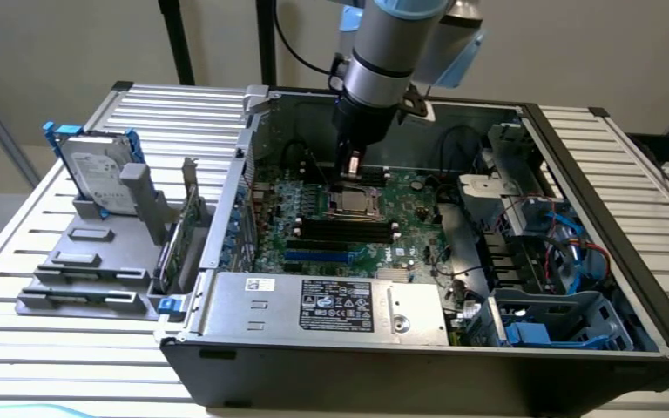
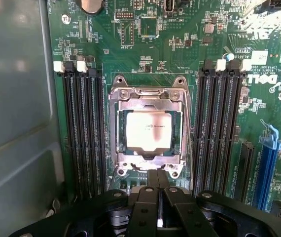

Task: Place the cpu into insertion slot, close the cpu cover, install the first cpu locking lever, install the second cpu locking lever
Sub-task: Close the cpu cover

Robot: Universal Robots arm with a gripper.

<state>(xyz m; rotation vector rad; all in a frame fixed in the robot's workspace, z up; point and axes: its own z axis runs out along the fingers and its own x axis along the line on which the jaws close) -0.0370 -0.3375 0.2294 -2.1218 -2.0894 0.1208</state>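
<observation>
cpu seated, pincer pinched shut at the socket's edge

The cpu is lying flat inside the insertion slot, and the cpu cover looks folded down around it, with the chip showing through its window. The pincer is narrow, jaws together, holding nothing. Its tips are just beside the insertion slot, at one of the two edges that don't face the memory slots, so the cpu is straight out ahead of the tips. From the exterior view the pincer hangs a bit above the insertion slot, pointing down at the motherboard. I honestly can't tell whether either locking lever is latched.
</observation>
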